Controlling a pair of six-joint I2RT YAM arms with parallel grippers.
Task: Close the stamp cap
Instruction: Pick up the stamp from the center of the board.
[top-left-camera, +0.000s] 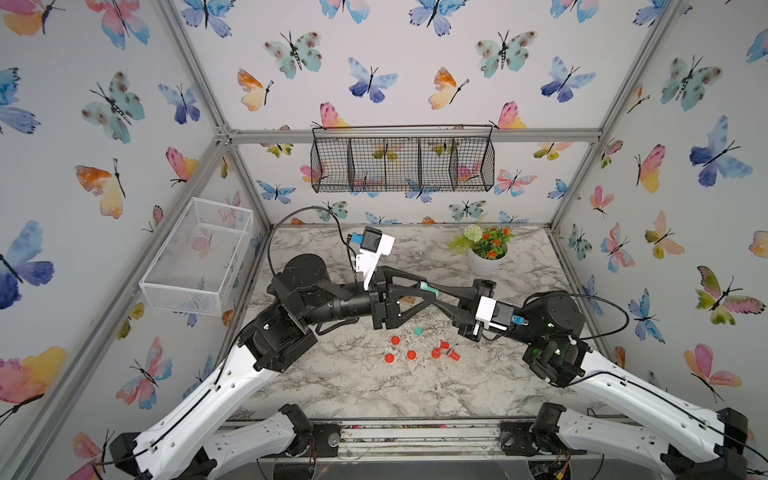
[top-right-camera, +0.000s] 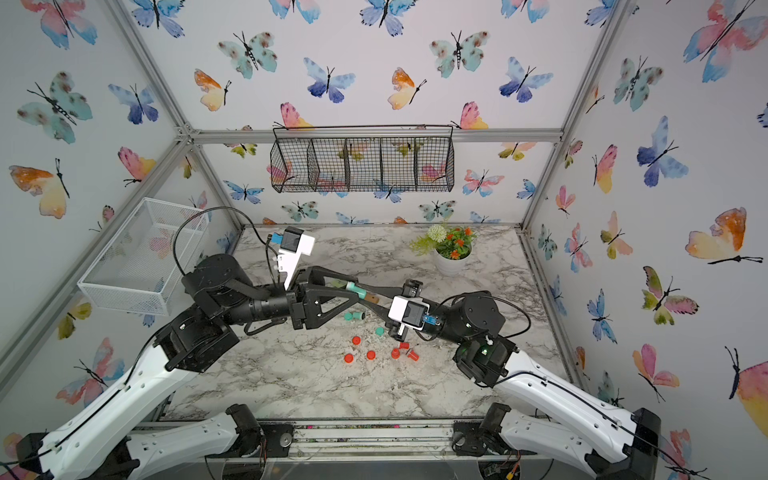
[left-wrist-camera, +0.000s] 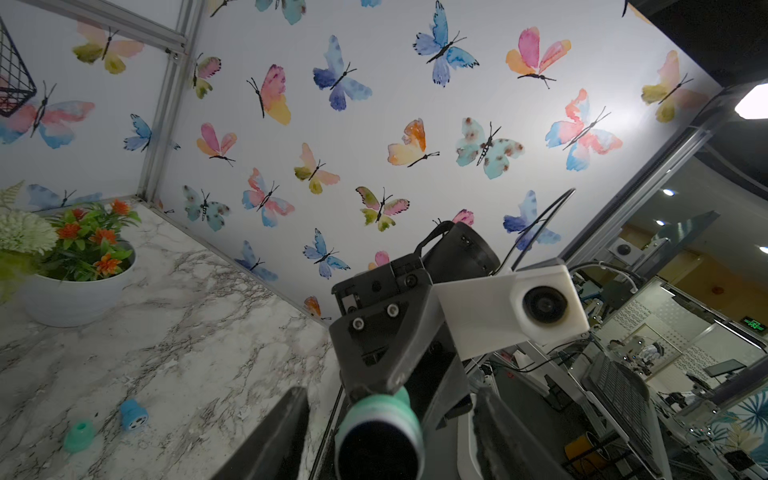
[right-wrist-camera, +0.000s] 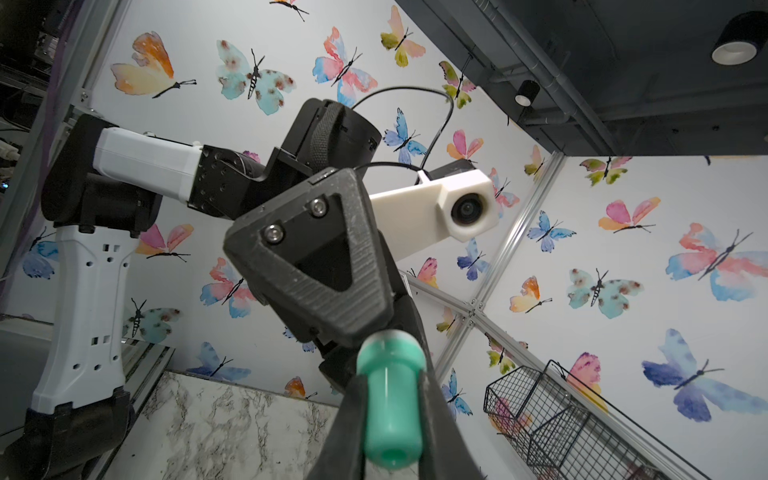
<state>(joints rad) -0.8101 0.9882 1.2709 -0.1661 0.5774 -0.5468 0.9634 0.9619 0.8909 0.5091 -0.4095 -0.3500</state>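
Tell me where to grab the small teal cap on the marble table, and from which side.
Grip the small teal plastic cap by two opposite sides of its round wall, coming straight down from above. It seems to sit open end up on the marble tabletop, low and squat, leaving little to catch from the side. The red plastic pieces lie apart from it, nearer the robot.

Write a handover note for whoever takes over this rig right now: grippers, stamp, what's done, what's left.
Left gripper: open, fingers either side of the stamp's wide end, apparently not touching it.
Right gripper: shut on the teal stamp, held above the table.
Done: the stamp looks capped; I cannot confirm it is fully seated.
Left: probably back the left arm off and set the stamp down.
On the table: a loose cap, a second stamp, red pieces.
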